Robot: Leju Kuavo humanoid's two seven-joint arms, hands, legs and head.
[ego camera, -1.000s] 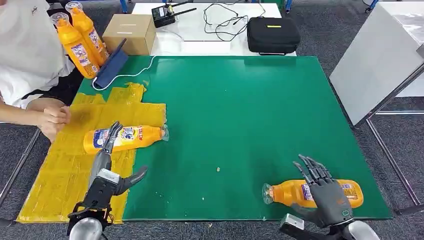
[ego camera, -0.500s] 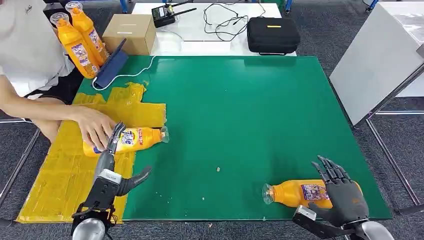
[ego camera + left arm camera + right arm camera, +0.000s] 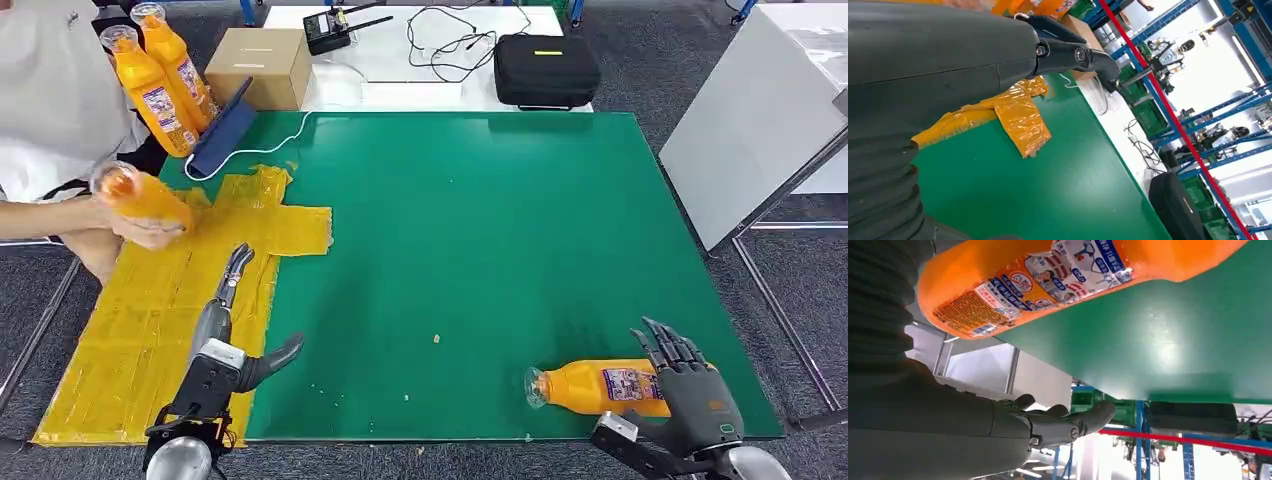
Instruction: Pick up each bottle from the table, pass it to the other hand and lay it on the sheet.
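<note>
Hovering right hand, fingers spread, beside lying bottle.

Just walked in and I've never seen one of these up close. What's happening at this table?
A humanoid robot is working with orange bottles on a green table. One bottle lies on its side near the front edge, and the right robot hand is open right beside it, not gripping it yet. The left robot hand hangs open over the yellow sheet. A person's hand is holding another bottle above the sheet.
</note>
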